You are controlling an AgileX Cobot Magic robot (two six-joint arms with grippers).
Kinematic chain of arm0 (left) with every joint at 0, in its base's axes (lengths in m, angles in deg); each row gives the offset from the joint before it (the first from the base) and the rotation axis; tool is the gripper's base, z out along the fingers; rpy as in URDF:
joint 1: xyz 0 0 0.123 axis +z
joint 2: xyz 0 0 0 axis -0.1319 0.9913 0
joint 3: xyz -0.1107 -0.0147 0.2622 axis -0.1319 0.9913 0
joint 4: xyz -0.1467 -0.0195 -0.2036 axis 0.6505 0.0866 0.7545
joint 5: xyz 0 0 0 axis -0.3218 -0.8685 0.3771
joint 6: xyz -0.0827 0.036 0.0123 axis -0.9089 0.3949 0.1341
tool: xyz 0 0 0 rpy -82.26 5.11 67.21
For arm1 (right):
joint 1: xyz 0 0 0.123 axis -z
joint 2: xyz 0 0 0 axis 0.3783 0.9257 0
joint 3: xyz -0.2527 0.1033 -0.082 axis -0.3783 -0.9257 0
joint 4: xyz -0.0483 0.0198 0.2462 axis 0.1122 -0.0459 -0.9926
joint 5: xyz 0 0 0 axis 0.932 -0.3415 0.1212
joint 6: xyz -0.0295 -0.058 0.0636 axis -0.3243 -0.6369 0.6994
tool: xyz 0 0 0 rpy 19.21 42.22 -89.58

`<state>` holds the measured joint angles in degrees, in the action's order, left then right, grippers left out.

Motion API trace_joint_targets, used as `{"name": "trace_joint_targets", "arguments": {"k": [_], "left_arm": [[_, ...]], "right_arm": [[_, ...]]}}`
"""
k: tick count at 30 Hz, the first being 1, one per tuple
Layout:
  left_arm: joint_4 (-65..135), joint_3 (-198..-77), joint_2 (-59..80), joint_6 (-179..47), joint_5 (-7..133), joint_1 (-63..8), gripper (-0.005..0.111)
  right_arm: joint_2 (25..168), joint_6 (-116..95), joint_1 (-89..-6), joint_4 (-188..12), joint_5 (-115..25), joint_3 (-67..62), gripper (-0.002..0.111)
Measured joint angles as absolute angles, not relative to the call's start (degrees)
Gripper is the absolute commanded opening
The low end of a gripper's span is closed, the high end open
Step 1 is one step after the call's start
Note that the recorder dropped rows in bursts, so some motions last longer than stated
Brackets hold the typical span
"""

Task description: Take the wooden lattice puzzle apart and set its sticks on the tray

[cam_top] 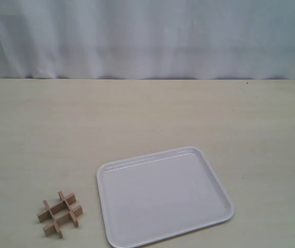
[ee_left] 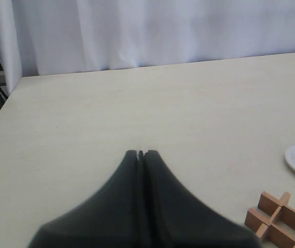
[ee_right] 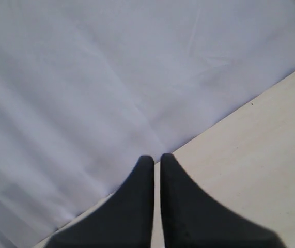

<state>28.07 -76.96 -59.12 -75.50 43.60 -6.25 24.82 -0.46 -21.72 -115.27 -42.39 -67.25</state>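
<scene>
Lit brightly, softly and evenly in all three views. Slightly washed out and grainy on the white curtain beyond the gripper tips. Blurred to dark shapes at the left gripper and right gripper, sharper past them. Faintly glossy along the tray rim, thinly shadowed under the wooden lattice puzzle.

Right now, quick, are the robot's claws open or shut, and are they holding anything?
Left claw: shut, holding nothing.
Right claw: shut, holding nothing.
</scene>
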Motion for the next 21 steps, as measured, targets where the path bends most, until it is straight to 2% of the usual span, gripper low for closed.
{"name": "trace_joint_targets", "arguments": {"k": [16,21], "left_arm": [[28.1,-77.0,-59.1,-75.5,43.6,-6.3,0.000],[28.1,-77.0,-59.1,-75.5,43.6,-6.3,0.000]], "right_arm": [[24.8,-0.3,-21.7,-121.0,-43.4,-67.3,0.004],[24.8,-0.5,-21.7,-121.8,-42.0,-63.3,0.004]]}}
